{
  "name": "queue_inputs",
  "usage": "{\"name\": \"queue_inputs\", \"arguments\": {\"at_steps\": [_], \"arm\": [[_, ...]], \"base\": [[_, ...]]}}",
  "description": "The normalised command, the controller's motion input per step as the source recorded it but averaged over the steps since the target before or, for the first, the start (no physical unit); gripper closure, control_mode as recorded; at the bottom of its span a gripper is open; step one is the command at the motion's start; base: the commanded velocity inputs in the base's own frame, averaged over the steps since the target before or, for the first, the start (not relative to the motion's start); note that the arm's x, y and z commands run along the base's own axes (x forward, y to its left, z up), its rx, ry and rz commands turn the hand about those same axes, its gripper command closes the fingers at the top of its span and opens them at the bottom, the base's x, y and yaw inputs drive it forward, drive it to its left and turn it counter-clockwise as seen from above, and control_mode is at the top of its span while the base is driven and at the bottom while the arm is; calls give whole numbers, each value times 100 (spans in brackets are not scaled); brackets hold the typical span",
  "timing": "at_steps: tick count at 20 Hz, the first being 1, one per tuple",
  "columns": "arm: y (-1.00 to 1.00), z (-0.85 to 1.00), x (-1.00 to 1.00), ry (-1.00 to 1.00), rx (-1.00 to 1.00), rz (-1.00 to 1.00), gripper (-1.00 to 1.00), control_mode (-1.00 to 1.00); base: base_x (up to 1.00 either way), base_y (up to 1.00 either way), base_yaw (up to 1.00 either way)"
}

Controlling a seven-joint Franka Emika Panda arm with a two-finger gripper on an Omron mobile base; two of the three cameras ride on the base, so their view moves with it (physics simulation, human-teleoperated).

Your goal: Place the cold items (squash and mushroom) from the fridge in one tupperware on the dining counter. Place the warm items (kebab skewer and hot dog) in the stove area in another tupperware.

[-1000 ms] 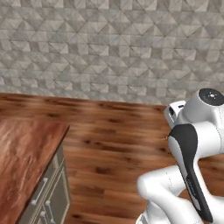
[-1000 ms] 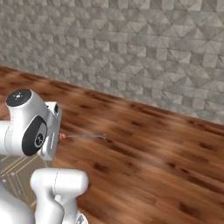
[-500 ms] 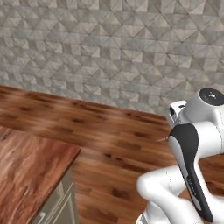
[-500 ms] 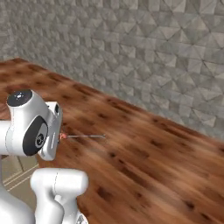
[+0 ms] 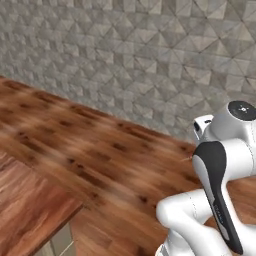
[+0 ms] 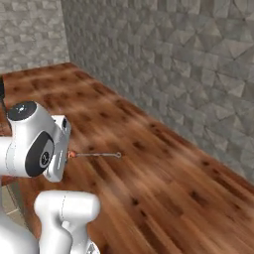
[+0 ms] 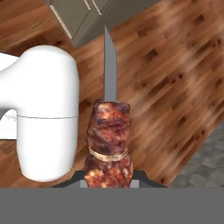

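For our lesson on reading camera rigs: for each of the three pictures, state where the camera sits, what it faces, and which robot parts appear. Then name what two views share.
Left base view: behind the arm on its left, facing wood floor, stone wall, a counter corner; arm at lower right.
Right base view: behind on the right, same floor and wall; arm at lower left, skewer tip poking out.
Hand view: on the hand, looking along the tool shut on the kebab skewer.
Shared: right base and hand views both show the skewer.
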Motion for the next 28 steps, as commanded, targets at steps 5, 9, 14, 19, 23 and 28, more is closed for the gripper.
{"name": "queue_inputs", "arguments": {"at_steps": [5,9,14,19,23,28], "arm": [[0,0,0,0,0,0,100,100],[0,0,0,0,0,0,100,100],[0,0,0,0,0,0,100,100],[0,0,0,0,0,0,100,100],[0,0,0,0,0,0,100,100],[0,0,0,0,0,0,100,100]], "base": [[100,-31,53],[100,-11,57],[100,-3,59],[100,-19,53],[100,-45,44],[100,-58,39]]}}
